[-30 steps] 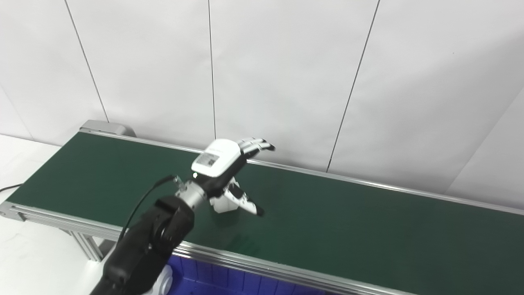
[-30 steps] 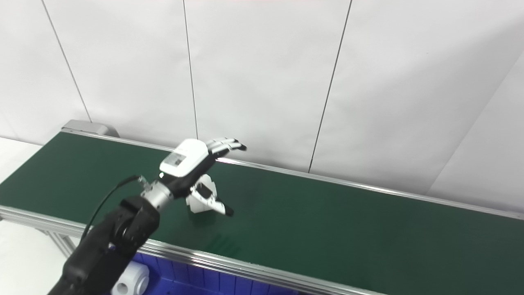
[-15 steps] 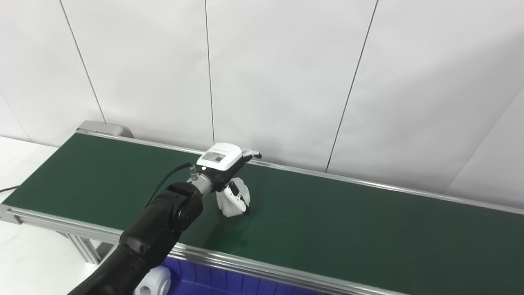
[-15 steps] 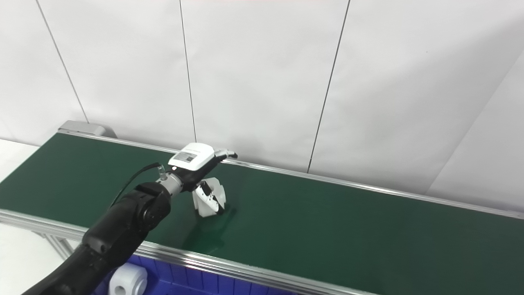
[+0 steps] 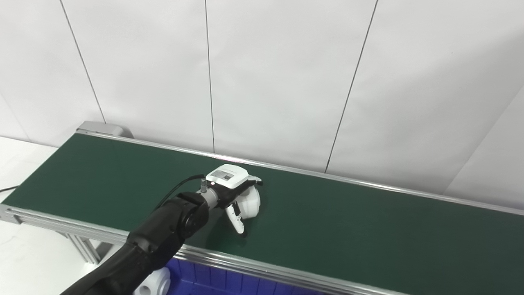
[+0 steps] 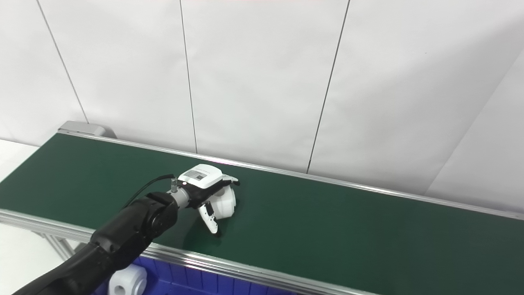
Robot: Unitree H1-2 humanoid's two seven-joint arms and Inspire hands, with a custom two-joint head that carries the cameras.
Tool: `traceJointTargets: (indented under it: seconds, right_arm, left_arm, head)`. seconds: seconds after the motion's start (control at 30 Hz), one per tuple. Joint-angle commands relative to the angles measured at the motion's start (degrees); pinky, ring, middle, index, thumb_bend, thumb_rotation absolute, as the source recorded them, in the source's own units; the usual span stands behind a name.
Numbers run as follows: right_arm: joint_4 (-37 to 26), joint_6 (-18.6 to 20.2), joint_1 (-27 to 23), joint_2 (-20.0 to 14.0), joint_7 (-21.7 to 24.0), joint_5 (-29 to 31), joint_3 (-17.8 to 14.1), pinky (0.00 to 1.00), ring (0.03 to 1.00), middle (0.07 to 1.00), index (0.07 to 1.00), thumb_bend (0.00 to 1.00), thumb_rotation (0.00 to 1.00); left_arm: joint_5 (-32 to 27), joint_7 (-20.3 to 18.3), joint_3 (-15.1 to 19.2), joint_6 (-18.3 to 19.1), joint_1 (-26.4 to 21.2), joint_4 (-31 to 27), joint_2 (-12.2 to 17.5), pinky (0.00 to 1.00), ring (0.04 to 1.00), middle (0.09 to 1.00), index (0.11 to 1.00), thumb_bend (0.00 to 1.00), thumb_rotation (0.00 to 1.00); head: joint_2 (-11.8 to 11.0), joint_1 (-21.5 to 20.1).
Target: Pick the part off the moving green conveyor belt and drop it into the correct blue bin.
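Note:
A white rounded part (image 5: 250, 202) rests on the green conveyor belt (image 5: 368, 229), left of its middle. My left hand (image 5: 234, 189) lies low over the part. Its fingers (image 5: 255, 180) curl over the part's top and far side, and the thumb (image 5: 237, 219) runs down the near side until its tip meets the belt. The part sits inside that grasp and still touches the belt. The same hand (image 6: 208, 185) and part (image 6: 226, 203) appear in the right eye view. My right hand is out of sight.
A blue bin (image 5: 221, 280) sits below the belt's near rail, with a white cylindrical part (image 6: 126, 282) inside it. Aluminium rails (image 5: 286, 276) edge the belt. A white panelled wall stands right behind it.
My left hand has come down from above the belt onto the part, and its fingers have curled from spread to wrapped around it. The part has shifted slightly right.

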Motion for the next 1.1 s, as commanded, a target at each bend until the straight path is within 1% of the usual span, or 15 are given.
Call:
traceJointTargets:
  seconds: [0.0, 0.03, 0.07, 0.1, 0.13, 0.17, 0.2, 0.37, 0.77, 0.83, 0.87, 0.9, 0.93, 0.97, 1.07]
  right_arm:
    - [-1.83, -3.05, -0.17, -0.18, -0.48, 0.47, -0.20, 0.76, 0.833, 0.909, 0.892, 0.78, 1.00]
    - [-1.80, -3.05, -0.21, -0.19, -0.35, 0.55, -0.21, 0.76, 0.835, 0.908, 0.891, 0.78, 1.00]
    - [-1.78, -3.05, -0.23, -0.21, -0.27, 0.58, -0.20, 0.76, 0.836, 0.909, 0.893, 0.78, 1.00]
    - [-1.73, -3.05, -0.27, -0.18, -0.19, 0.66, -0.24, 0.76, 0.836, 0.910, 0.893, 0.78, 1.00]
    - [-1.69, -3.05, -0.29, -0.15, -0.15, 0.71, -0.27, 0.76, 0.835, 0.910, 0.893, 0.78, 1.00]
    - [-1.65, -3.05, -0.31, -0.12, -0.14, 0.76, -0.31, 0.76, 0.834, 0.909, 0.892, 0.78, 1.00]
    - [-1.67, -3.05, -0.30, -0.13, -0.22, 0.68, -0.30, 0.75, 0.833, 0.907, 0.893, 0.79, 1.00]
    - [-1.76, -3.05, -0.24, -0.19, -0.53, 0.33, -0.19, 0.75, 0.833, 0.906, 0.893, 0.81, 1.00]
    - [-2.01, -3.04, -0.36, 0.04, -0.90, -0.05, 0.17, 0.74, 0.821, 0.894, 0.891, 0.83, 1.00]
    - [-2.19, -3.05, -0.36, 0.01, -0.93, -0.12, 0.32, 0.74, 0.819, 0.892, 0.890, 0.82, 1.00]
    - [-2.37, -3.05, -0.29, 0.09, -0.88, -0.03, 0.33, 0.74, 0.819, 0.892, 0.890, 0.82, 1.00]
    - [-2.49, -3.05, -0.24, 0.15, -0.87, 0.04, 0.33, 0.74, 0.818, 0.891, 0.887, 0.83, 1.00]
    - [-2.80, -3.05, -0.15, 0.22, -0.88, 0.02, 0.38, 0.74, 0.818, 0.891, 0.886, 0.84, 1.00]
    - [-3.01, -3.05, -0.09, 0.27, -0.90, 0.00, 0.42, 0.74, 0.818, 0.893, 0.887, 0.84, 1.00]
    - [-4.81, -3.04, 0.30, 0.43, -1.21, -0.47, 0.71, 0.74, 0.819, 0.892, 0.888, 0.83, 1.00]
  left_arm:
    - [0.12, 1.96, -0.08, 0.88, -0.59, 1.51, -0.09, 0.67, 0.797, 0.820, 0.825, 0.98, 0.18]
    - [-0.38, 4.36, 0.41, 0.58, -0.46, 2.46, -0.57, 0.63, 0.747, 0.787, 0.796, 0.94, 0.12]
    - [-0.76, 6.08, 0.68, 0.31, -0.40, 3.13, -0.87, 0.54, 0.655, 0.725, 0.735, 0.87, 0.05]
    - [-1.37, 9.49, 1.16, -1.17, -0.36, 4.63, -1.28, 0.51, 0.623, 0.704, 0.715, 0.84, 0.02]
    - [-1.81, 11.85, 1.40, -2.28, -0.39, 5.71, -1.52, 0.44, 0.549, 0.634, 0.583, 0.65, 0.03]
    - [-2.37, 13.98, 1.60, -3.49, -0.42, 6.90, -1.75, 0.41, 0.511, 0.589, 0.527, 0.57, 0.03]
    - [-2.74, 15.64, 1.71, -4.26, -0.38, 7.64, -1.93, 0.39, 0.475, 0.530, 0.495, 0.53, 0.01]
    - [-3.34, 18.40, 1.08, -4.90, -0.26, 8.34, -1.99, 0.39, 0.475, 0.507, 0.478, 0.52, 0.00]
    - [-4.12, 18.35, 1.17, -5.14, 0.23, 6.01, -1.41, 0.40, 0.488, 0.509, 0.479, 0.52, 0.00]
    - [-4.60, 17.34, 1.68, -4.95, 0.95, 3.19, -1.01, 0.40, 0.486, 0.502, 0.483, 0.52, 0.00]
    - [-4.80, 16.54, 2.03, -4.90, 1.65, 0.24, -0.52, 0.40, 0.486, 0.502, 0.483, 0.52, 0.00]
    - [-4.92, 15.92, 2.29, -4.83, 2.17, -1.89, -0.17, 0.41, 0.489, 0.503, 0.482, 0.52, 0.00]
    - [-5.56, 14.99, 2.84, -5.08, 3.01, -5.19, 0.41, 0.41, 0.491, 0.503, 0.482, 0.52, 0.00]
    - [-6.01, 14.22, 3.29, -5.23, 3.62, -7.52, 0.80, 0.40, 0.482, 0.502, 0.481, 0.52, 0.00]
    - [-7.58, 10.07, 4.96, -4.64, 6.08, -17.22, 2.59, 0.39, 0.466, 0.496, 0.484, 0.52, 0.00]
  head:
    - [0.09, 0.00]
    - [0.09, 0.00]
    - [0.09, 0.00]
    - [0.17, -0.18]
    - [0.17, -0.18]
    - [0.17, -0.18]
    - [0.33, -0.34]
    - [0.35, -0.31]
    - [0.88, -0.70]
    - [1.45, -0.99]
    - [2.41, -1.49]
    - [2.41, -1.49]
    - [3.64, -2.25]
    - [3.64, -2.25]
    - [6.63, -4.19]
